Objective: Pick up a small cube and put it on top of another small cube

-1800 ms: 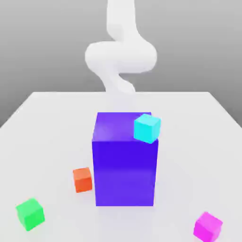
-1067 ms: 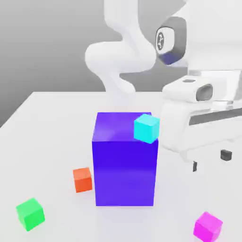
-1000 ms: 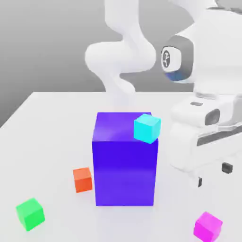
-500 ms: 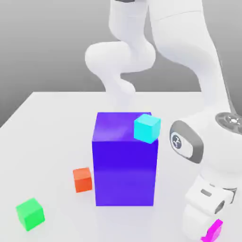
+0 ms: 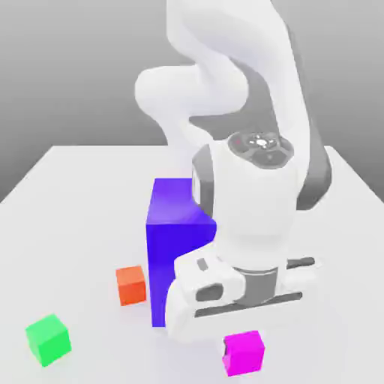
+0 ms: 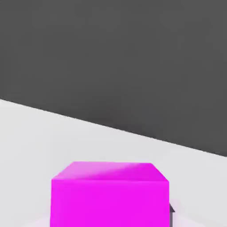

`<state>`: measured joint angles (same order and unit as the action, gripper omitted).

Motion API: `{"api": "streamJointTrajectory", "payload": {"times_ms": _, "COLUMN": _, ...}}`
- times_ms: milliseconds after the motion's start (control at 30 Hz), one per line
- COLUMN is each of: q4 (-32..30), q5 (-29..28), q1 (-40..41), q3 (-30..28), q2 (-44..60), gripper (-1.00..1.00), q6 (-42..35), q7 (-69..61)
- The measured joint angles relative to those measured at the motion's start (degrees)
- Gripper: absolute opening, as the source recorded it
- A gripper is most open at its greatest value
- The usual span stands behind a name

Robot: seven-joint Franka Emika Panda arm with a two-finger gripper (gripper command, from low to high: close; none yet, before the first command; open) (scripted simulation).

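Magenta-pink cube [image 5: 244, 352] just under the gripper, low centre-right of the exterior view.
Finger state impossible to tell; tall blue-violet block [image 5: 174, 247] partly hidden behind.

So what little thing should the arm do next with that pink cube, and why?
Probably lift it a little higher, then carry it toward another small cube. The magenta cube sits just under the hand, having moved from where it lay a moment ago, so it seems to be held. The orange-red cube and green cube rest on the table.
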<state>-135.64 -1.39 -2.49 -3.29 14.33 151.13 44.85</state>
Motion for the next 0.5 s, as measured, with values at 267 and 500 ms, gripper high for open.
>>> {"api": "streamJointTrajectory", "payload": {"times_ms": 267, "q4": -3.39, "q5": 5.66, "q1": 10.38, "q3": -11.56, "q2": -3.87, "gripper": -1.0, "q6": -1.03, "q7": 12.1}}
{"api": "streamJointTrajectory", "payload": {"times_ms": 500, "q4": -3.13, "q5": 12.48, "q1": 14.99, "q3": -11.37, "q2": 3.65, "gripper": 1.0, "q6": 4.77, "q7": 11.82}}
